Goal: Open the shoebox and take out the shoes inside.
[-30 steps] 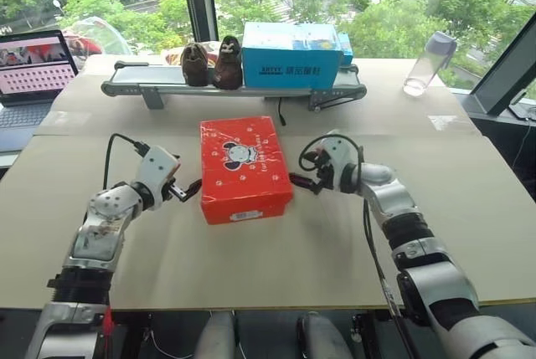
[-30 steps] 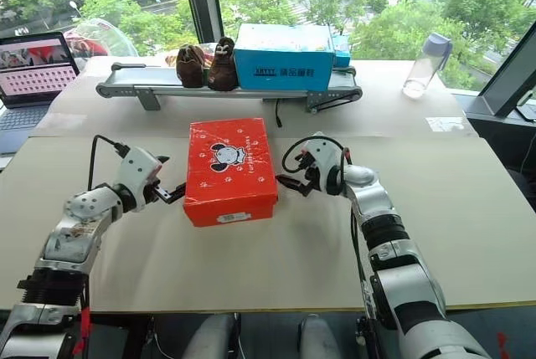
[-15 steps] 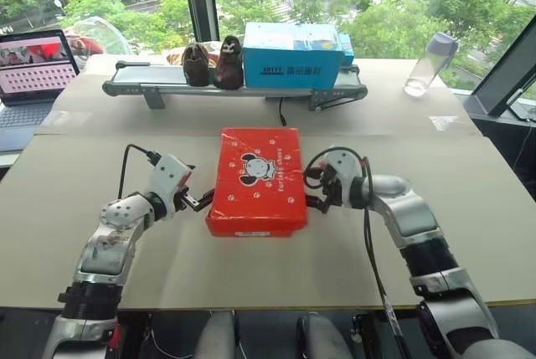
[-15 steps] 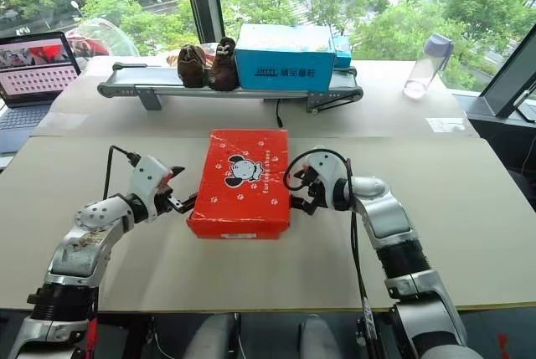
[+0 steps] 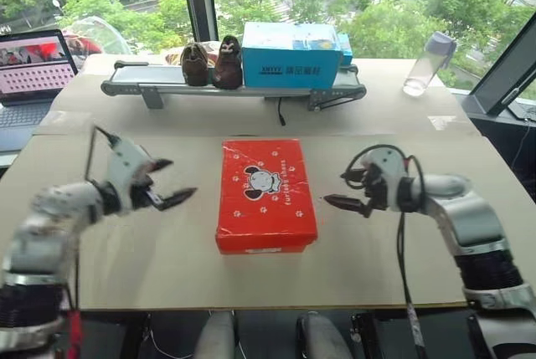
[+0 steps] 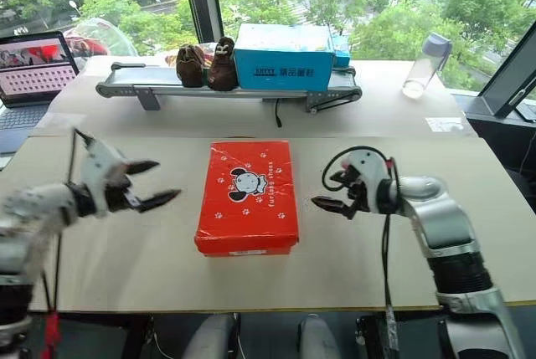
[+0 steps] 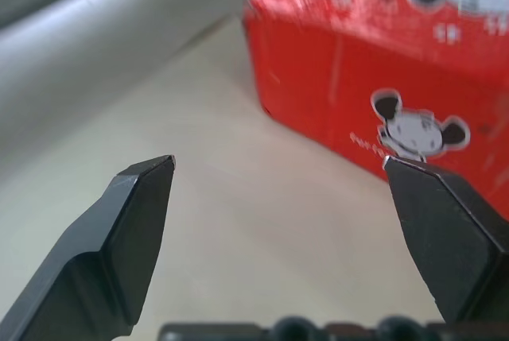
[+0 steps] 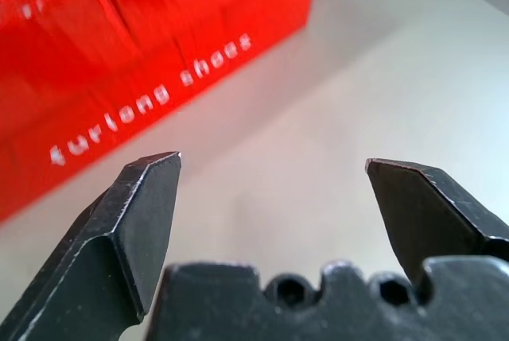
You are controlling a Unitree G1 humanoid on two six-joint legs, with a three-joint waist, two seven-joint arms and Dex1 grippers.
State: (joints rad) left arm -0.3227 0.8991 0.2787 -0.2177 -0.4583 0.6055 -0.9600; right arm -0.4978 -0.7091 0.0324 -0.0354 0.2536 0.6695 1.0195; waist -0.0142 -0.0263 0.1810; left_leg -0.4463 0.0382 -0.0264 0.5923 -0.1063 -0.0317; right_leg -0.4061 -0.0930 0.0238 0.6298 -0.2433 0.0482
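While the shoebox (image 5: pixel 266 195) is sitting shut on the worktop (image 5: pixel 394 267), the left claw (image 5: pixel 170 182) and right claw (image 5: pixel 344 190) are hovering apart, empty. Hooking the lid's front edge is looking wisest.

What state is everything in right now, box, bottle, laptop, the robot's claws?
shoebox: lid closed, flat on the table.
left gripper: open, empty, clear of the shoebox.
right gripper: open, empty, clear of the shoebox.
blue box: closed.
brown shoes: standing upright.
bottle: upright, capped.
laptop: open, screen lit.
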